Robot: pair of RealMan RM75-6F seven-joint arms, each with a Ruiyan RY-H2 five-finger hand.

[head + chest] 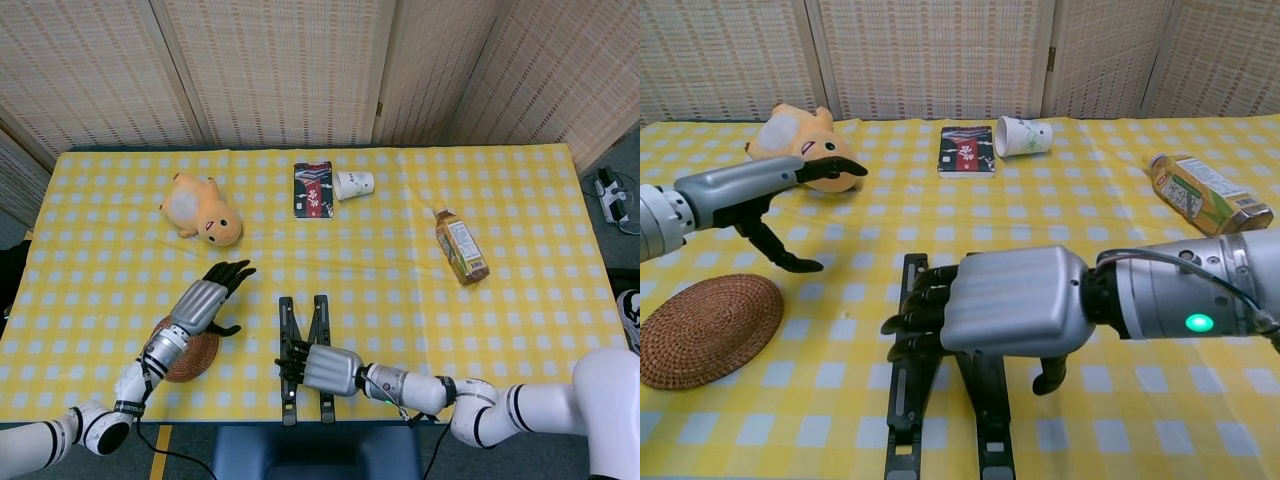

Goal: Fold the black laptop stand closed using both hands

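The black laptop stand (322, 312) lies near the table's front edge, its two long rails (912, 275) pointing away from me and joined by crossed links. My right hand (318, 368) lies across the middle of the stand. Its fingers curl over the outer side of the left rail and its thumb hangs down beside the right rail, so this hand (1005, 305) spans both rails and hides the links. My left hand (207, 298) hovers off to the left, apart from the stand. In the chest view that hand (760, 190) has its fingers stretched out and holds nothing.
A round woven coaster (702, 328) lies under my left forearm. An orange plush toy (203, 213) sits behind it. A book (313, 189) and a tipped paper cup (354, 184) lie at the back middle. A tea bottle (461, 246) lies on the right.
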